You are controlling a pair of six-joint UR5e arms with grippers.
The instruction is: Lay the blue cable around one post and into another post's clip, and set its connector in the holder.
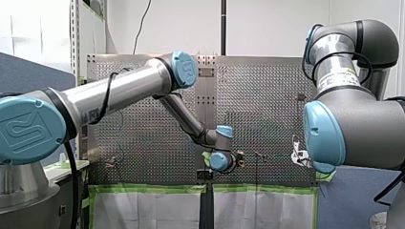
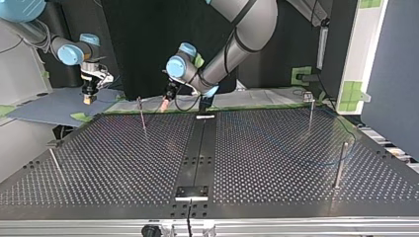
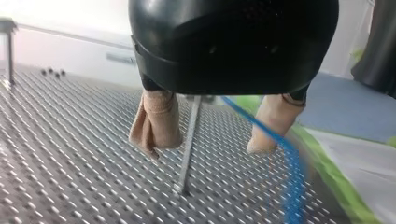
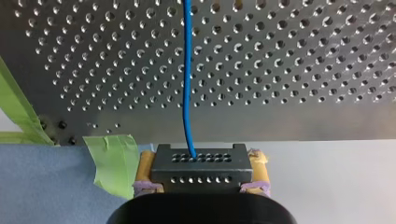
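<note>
Gripping the connector point(image 4: 201, 168): right jaws, blue cable point(image 4: 187, 84) running out over tabletop point(image 4: 303, 56) | left jaws apart, post point(image 3: 189, 140) showing between them

Front view: behind arms, facing over table point(image 1: 267, 95), far back. Top view: across table, high, facing arms, sides crossed. Both share whole table. Left wrist view: close behind left claw point(image 3: 208, 145), post point(image 3: 187, 154) between fingers, cable point(image 3: 292, 186) beside. Right wrist view: close over right claw point(image 4: 201, 175), connector point(image 4: 196, 158) between fingers, table edge ahead. Wrist views share cable.
</note>
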